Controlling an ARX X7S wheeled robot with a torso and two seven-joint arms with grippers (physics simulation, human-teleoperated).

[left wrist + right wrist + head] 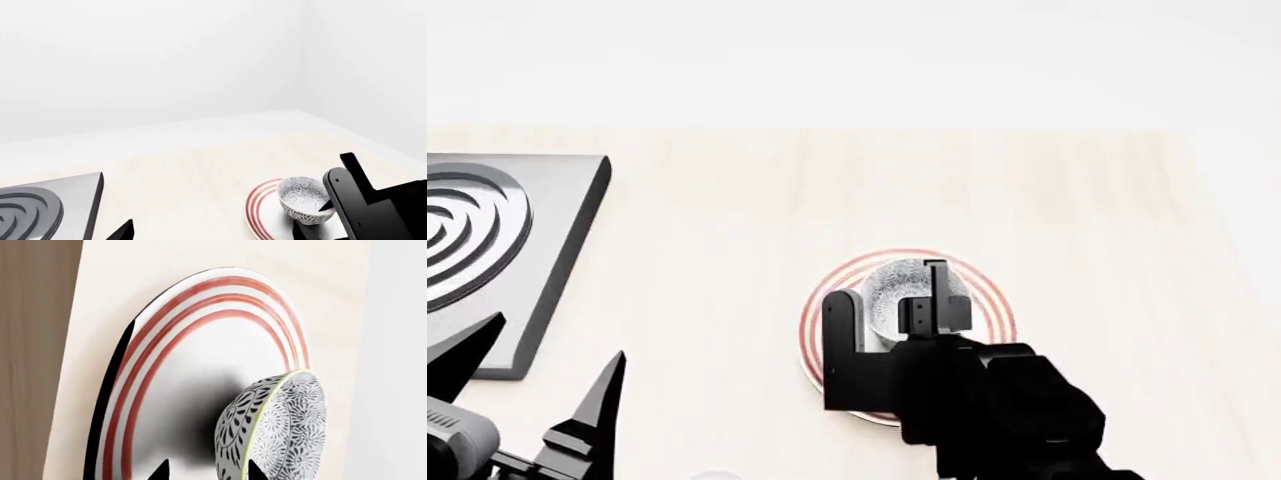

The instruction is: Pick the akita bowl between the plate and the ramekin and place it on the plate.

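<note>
The akita bowl (894, 283), grey-and-white patterned, sits upright on the plate (994, 300), a white disc with red rings. My right gripper (892, 315) hangs over it, open, its two fingers straddling the bowl's near wall. In the right wrist view one fingertip (254, 471) is inside the bowl (280, 430), against its wall, and the other stands clear outside above the plate (200, 340). My left gripper (541, 375) is open and holds nothing at the front left. Its wrist view shows the bowl (300, 196) on the plate (257, 207). The ramekin's rim just shows at the bottom edge of the head view, left of centre.
A grey stove plate (481, 240) with a spiral burner lies at the left of the pale wooden counter (1094, 200); it also shows in the left wrist view, stove plate (47, 205). White walls close the back.
</note>
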